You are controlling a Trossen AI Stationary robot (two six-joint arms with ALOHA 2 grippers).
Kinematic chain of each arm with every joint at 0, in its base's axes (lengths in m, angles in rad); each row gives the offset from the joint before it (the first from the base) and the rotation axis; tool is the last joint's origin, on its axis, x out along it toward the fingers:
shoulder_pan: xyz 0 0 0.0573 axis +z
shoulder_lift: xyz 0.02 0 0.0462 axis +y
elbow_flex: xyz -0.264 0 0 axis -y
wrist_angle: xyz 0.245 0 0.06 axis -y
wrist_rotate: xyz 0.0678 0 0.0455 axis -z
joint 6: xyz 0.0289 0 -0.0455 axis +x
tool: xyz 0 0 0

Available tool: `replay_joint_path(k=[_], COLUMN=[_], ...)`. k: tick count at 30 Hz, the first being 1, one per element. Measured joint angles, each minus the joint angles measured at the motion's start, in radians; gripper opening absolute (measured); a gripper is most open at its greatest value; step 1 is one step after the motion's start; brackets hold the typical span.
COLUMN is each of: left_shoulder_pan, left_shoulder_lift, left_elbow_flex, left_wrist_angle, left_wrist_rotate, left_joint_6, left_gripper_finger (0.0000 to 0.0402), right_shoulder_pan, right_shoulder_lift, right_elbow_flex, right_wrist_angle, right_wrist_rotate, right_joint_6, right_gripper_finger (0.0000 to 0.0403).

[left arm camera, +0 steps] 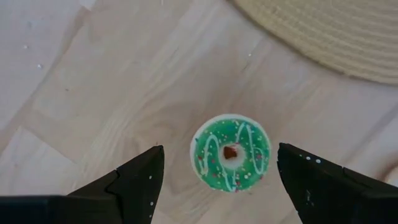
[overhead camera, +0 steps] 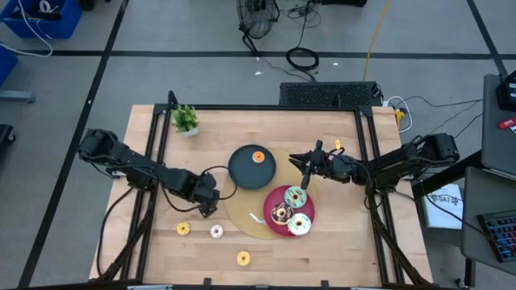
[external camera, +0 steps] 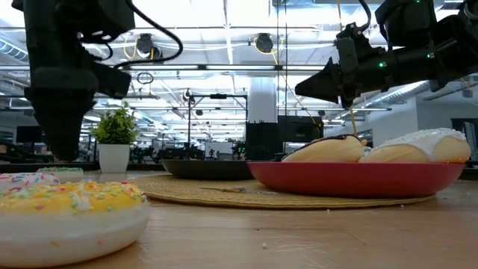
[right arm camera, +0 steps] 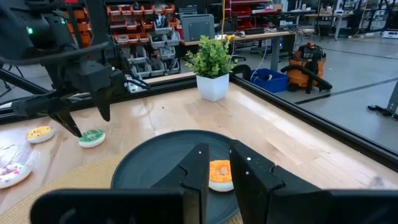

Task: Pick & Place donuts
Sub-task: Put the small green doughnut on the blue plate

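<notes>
A small green donut point(left arm camera: 231, 152) lies flat on the wood table. My left gripper point(left arm camera: 219, 163) is open above it, pointing down, with one finger on each side and a gap to both. The right wrist view shows the left gripper point(right arm camera: 87, 121) over the green donut point(right arm camera: 92, 137). My right gripper point(overhead camera: 303, 165) hovers raised beside the black plate point(overhead camera: 242, 173), its fingers closed to a narrow slit, holding nothing. An orange donut point(overhead camera: 258, 157) lies on the black plate. Mint-green point(overhead camera: 295, 196), chocolate point(overhead camera: 280, 213) and white point(overhead camera: 299, 224) donuts lie on the red plate point(overhead camera: 274, 197).
A round woven mat point(overhead camera: 240, 219) lies under both plates. Other small donuts lie on the near left part of the table: a yellow-orange one point(overhead camera: 183, 229), a pale pink one point(overhead camera: 216, 232) and a yellow one point(overhead camera: 243, 258). A potted plant point(overhead camera: 185, 119) stands at the far left.
</notes>
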Motion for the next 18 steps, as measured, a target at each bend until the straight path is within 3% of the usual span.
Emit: replay_joint_path(k=[10,18], left_shoulder_pan=[-0.006,-0.005], left_shoulder_lift=[0.11,0.121], left_elbow_flex=[0.0,0.002], left_wrist_angle=[0.042,0.061], left_wrist_rotate=[0.027,0.056], left_joint_6=[0.035,0.059], left_gripper_finger=[0.0302,0.0289], right_shoulder_pan=[0.0,0.0], right_shoulder_lift=[0.0,0.0], right_elbow_flex=[0.0,0.0], right_wrist_angle=[0.001,0.001], right_wrist_rotate=[0.0,0.0], right_joint_6=[0.0,0.0], right_gripper_finger=[0.0055,0.0055])
